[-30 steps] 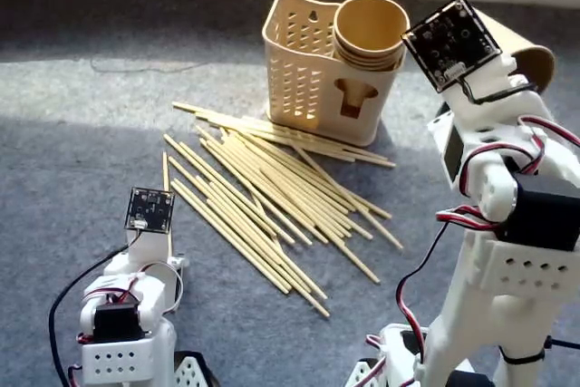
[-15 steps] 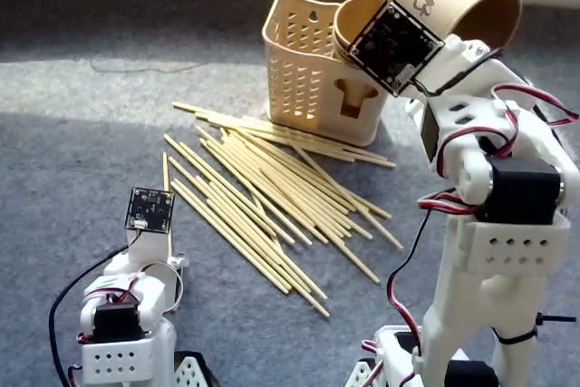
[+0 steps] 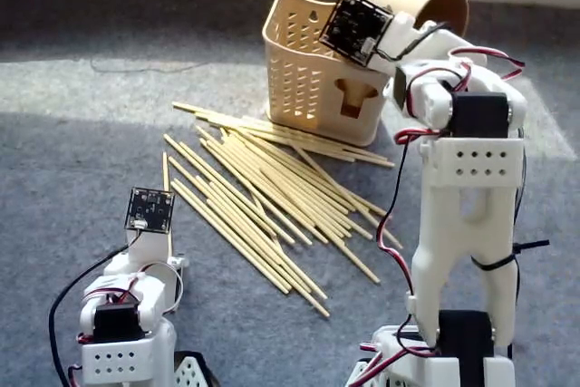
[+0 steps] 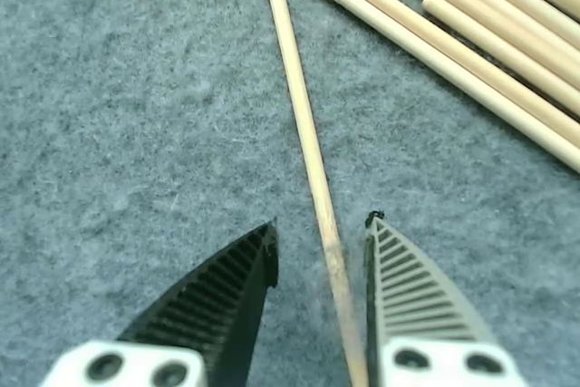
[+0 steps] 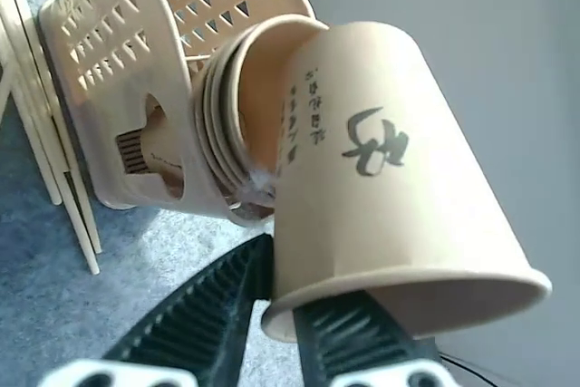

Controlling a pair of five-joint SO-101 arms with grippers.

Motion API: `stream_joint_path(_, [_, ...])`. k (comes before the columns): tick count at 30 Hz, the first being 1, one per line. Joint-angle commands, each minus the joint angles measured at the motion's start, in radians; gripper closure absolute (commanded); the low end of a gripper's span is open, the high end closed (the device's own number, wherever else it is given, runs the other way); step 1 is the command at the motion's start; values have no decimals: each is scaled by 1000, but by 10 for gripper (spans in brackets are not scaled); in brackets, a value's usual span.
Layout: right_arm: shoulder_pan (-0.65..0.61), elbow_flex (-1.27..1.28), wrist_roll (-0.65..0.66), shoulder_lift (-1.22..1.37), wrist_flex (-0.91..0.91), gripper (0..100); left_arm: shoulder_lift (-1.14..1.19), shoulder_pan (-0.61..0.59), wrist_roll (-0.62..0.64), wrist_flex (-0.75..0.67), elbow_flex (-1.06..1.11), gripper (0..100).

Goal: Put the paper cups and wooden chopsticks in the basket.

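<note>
Swung in toward basket (image 3: 299,70) with right gripper (image 5: 276,292) clamped on light, crushable paper cup (image 5: 381,178) at rim, left gripper (image 4: 322,224) parted astride stiff thin chopstick (image 4: 304,124).

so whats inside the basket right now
A stack of paper cups, the held cup resting at the top one's mouth. Anything under the stack is hidden by the basket wall.

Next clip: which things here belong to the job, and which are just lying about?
Job: paper cup in the right pincer; nested cups in the basket; loose chopsticks, one inside the open left pincer.
Lying about: thin strand on the grey carpet.
</note>
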Motion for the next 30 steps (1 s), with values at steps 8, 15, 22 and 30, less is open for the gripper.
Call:
stream_joint_path(8, [-2,-31,63,8,-56,954,-4,-10,6,8,19,839])
stream_joint_path(15, [18,-111,-117,5,-56,790,-4,-10,6,8,19,839])
stream_joint_path(22, [-44,-194,-270,12,-56,789,-4,-10,6,8,19,839])
stream_joint_path(30, [-96,-147,-454,13,-166,791,-4,-10,6,8,19,839])
